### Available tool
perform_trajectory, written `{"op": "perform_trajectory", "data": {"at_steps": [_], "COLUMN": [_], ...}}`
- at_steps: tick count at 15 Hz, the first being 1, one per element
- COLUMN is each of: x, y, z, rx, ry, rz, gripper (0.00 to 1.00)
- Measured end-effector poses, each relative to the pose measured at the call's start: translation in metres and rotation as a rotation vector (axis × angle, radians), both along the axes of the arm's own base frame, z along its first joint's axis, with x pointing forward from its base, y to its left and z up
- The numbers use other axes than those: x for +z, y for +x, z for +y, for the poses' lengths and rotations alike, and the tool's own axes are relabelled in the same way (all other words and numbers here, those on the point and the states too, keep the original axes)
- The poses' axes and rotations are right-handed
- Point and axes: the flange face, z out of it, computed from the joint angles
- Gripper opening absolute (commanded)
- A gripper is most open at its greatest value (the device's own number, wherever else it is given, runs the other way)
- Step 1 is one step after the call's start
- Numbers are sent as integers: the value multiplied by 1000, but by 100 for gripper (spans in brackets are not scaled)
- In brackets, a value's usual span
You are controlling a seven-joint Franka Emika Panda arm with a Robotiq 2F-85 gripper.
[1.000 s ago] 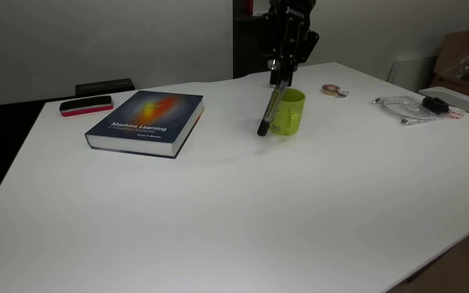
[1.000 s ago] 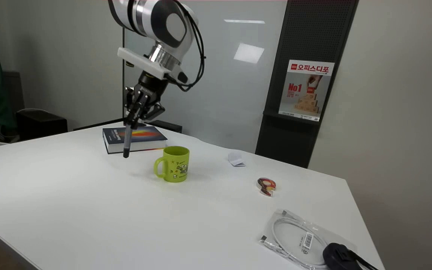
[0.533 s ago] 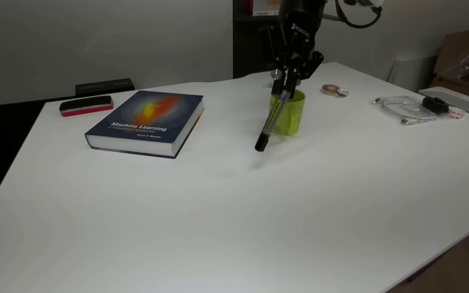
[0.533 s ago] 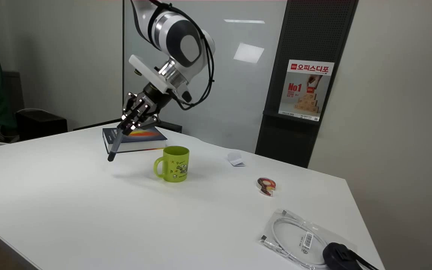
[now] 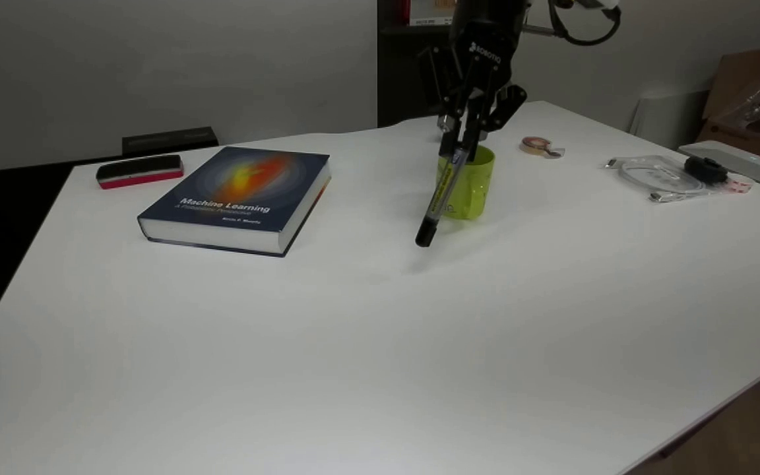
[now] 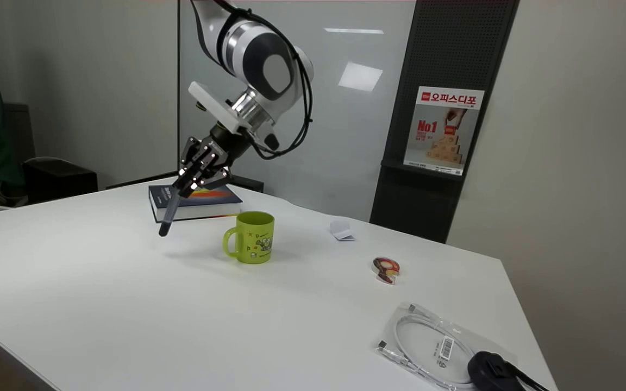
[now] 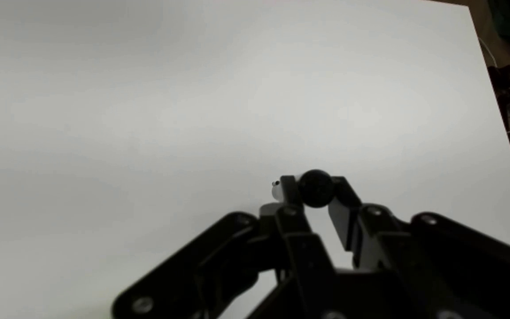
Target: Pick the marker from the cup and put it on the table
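Note:
My gripper (image 5: 459,148) is shut on the upper end of the marker (image 5: 443,192), a thin clear-bodied pen with a black lower end. The marker hangs tilted, black end down, apart from the white table (image 5: 367,343), with a shadow below. It also shows tilted in an exterior view (image 6: 170,213). In the wrist view the marker's round dark end (image 7: 316,188) sits between both fingertips. The lime-green cup (image 6: 254,239) stands upright on the table. In an exterior view the gripper and marker partly cover the cup (image 5: 475,188); the marker is outside it.
A thick dark blue book (image 5: 235,198) lies on the table, with a red-and-black flat object (image 5: 140,171) behind it. A small tape roll (image 6: 386,270), folded white paper (image 6: 342,230) and bagged cable (image 6: 432,347) lie beyond the cup. The table's edge (image 7: 494,88) shows in the wrist view.
Over the last second my gripper has lowered and tilted more, swinging the marker's black end lower and away from the cup. In the last half second it has barely moved. The cup has stayed still.

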Motion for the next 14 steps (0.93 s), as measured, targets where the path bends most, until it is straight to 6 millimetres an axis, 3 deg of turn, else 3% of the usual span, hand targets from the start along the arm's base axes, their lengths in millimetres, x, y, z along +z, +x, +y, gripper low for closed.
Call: {"op": "perform_trajectory", "data": {"at_steps": [2,8,10,14], "x": [-2,-2,-1,1], "y": [0,1,3,10], "z": [-4,-6,-6,-4], "rx": [-9,-13,-16,47], "ry": [-6,-9,-14,-113], "rz": [1,-7,-18,-93], "gripper": [54,95,100,100]}}
